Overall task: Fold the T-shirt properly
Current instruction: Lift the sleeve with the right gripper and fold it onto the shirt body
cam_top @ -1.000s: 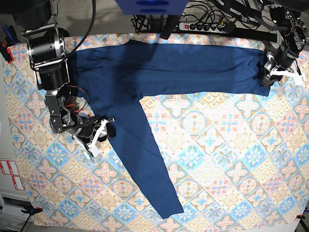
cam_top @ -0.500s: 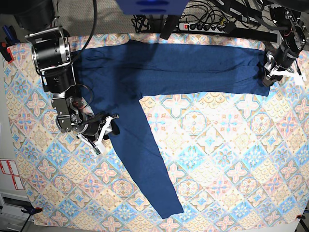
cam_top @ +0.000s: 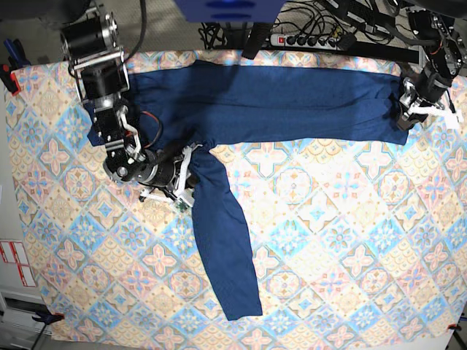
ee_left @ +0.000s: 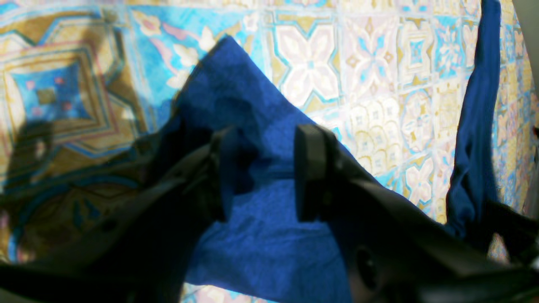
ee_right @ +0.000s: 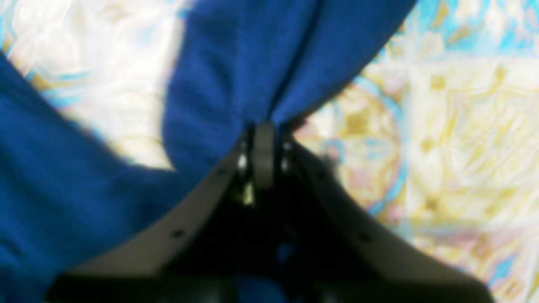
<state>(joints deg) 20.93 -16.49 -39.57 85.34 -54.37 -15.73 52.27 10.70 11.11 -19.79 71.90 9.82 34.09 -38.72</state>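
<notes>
Your right tool [ee_right: 263, 139] clamped tight on bunched fold of T-shirt [cam_top: 292, 102], at sleeve's upper edge near body. Navy T-shirt spread across far side of tablecloth [cam_top: 350, 240] on worktop, one sleeve trailing toward near edge. Your left tool [ee_left: 257, 172] at far hem corner, jaws parted, fabric lying between them.

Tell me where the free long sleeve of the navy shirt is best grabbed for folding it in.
Probably at the cuff end of the T-shirt sleeve, near the front edge of the tablecloth. It lies flat and straight, so a claw coming from above could pinch that loose end and carry it back toward the body.
</notes>
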